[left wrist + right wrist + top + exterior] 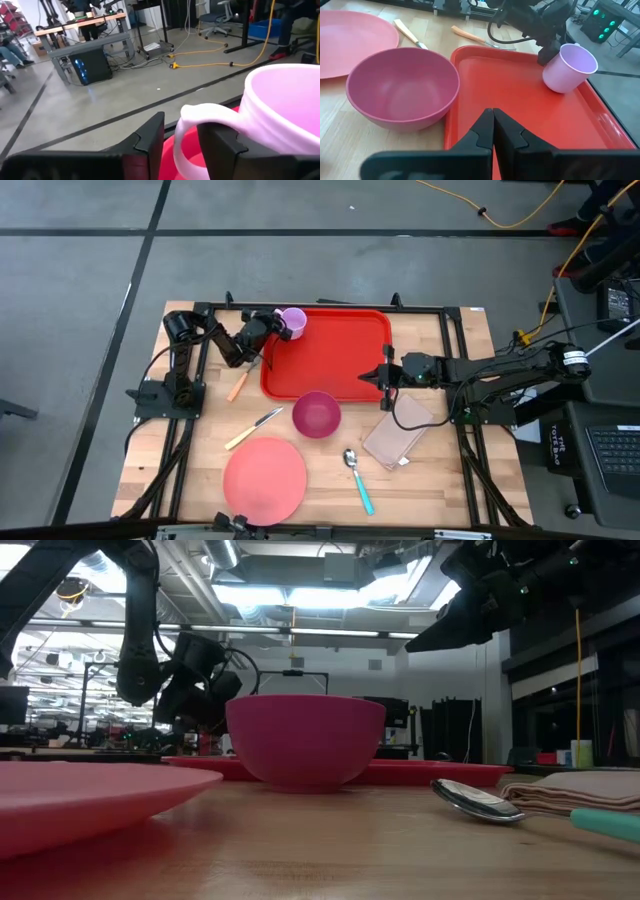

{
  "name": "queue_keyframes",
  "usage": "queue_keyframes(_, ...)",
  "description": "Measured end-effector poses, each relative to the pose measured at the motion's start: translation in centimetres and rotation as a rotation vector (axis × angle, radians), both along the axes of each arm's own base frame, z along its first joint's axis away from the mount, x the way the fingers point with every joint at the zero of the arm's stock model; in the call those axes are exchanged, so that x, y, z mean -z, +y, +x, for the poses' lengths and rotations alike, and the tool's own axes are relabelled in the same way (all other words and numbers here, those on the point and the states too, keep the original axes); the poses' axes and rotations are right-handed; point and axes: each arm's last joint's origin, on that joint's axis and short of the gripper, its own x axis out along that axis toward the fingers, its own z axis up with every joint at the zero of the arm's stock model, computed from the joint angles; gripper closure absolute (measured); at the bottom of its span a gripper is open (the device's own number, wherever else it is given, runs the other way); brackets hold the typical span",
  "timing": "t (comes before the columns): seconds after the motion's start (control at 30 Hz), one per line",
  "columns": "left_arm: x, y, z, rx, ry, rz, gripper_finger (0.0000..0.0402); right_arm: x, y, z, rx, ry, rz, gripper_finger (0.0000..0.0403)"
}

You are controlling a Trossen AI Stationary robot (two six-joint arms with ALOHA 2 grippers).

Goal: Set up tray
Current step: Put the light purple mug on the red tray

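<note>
High view: tray (335,360) flat, long axis left-right.

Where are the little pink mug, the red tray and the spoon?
pink mug (569,67): right wrist view, on its side wall.
red tray (335,355): high view, on its bare floor.
spoon (351,458): high view, on its metal bowl.

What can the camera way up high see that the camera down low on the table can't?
Only the high view shows the pink cup in the red tray's far corner with the left hand at its handle, plus the knife, the orange-handled fork and the floor all around.

Only the low view shows the room behind the table, with ceiling lights and shelves.

Both show the red tray, the magenta bowl, the salmon plate, the spoon, the folded napkin, and the right hand shut over the tray's edge.
</note>
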Motion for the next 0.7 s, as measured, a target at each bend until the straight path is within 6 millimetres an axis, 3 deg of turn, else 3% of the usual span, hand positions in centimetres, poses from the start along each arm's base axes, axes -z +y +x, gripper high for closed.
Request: queue_keyframes(0.7,0.3,-1.1,0.7,0.036,0.126,0.016,0.0274,0.0,0.0,0.0,0.000,0.002,0.000,0.0396)
